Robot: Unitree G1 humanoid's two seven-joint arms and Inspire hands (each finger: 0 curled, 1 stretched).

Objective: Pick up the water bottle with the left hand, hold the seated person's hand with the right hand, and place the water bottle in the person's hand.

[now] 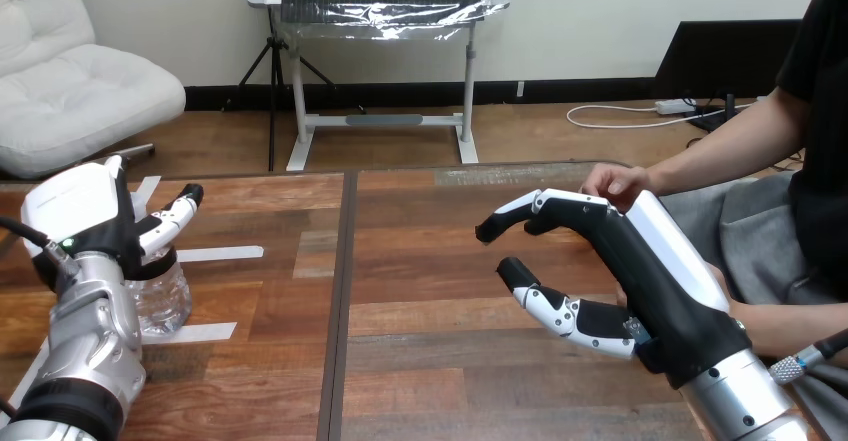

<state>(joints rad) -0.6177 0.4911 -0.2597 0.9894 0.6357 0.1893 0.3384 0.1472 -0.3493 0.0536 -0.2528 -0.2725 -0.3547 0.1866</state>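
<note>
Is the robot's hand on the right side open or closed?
Open: the right hand has partly curled fingers, its thumb held apart, and nothing gripped between them.

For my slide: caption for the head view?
Left hand over the water bottle; open right hand beside the person's hand.

No legible text or numbers

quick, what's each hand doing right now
left hand: over the water bottle, grip cannot be told
right hand: open, holding nothing
</note>
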